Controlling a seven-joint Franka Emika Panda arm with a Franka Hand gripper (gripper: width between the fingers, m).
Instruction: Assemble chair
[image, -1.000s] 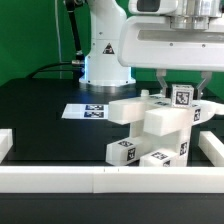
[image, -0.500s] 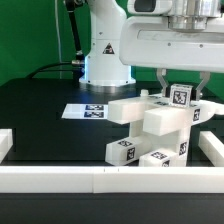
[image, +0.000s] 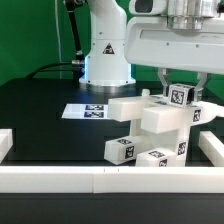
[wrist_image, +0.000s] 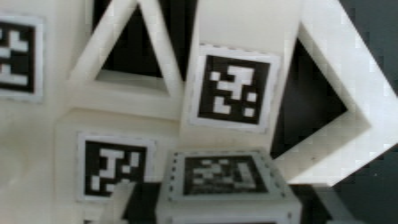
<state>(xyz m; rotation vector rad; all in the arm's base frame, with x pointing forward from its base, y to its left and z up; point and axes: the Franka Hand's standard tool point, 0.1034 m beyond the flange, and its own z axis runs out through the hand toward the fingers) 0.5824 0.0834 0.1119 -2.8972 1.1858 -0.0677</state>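
Note:
The chair (image: 150, 125) is a cluster of chunky white tagged parts, partly joined, on the black table at the exterior view's right. My gripper (image: 181, 100) comes down from above and is shut on a small white tagged chair part (image: 181, 95) at the top of the cluster. In the wrist view the held part (wrist_image: 222, 178) sits between the dark fingers (wrist_image: 151, 200). Beyond it are the chair's white bars and tagged faces (wrist_image: 235, 85). The contact below the held part is hidden.
The marker board (image: 85, 111) lies flat on the table left of the chair. A low white rail (image: 90, 178) runs along the front, with end pieces at both sides (image: 5, 142). The robot base (image: 105, 55) stands behind.
The held part and the chair cluster have shifted slightly up and to the exterior view's left; the lowest tagged block moved with them. The gripper has closed further and turned.

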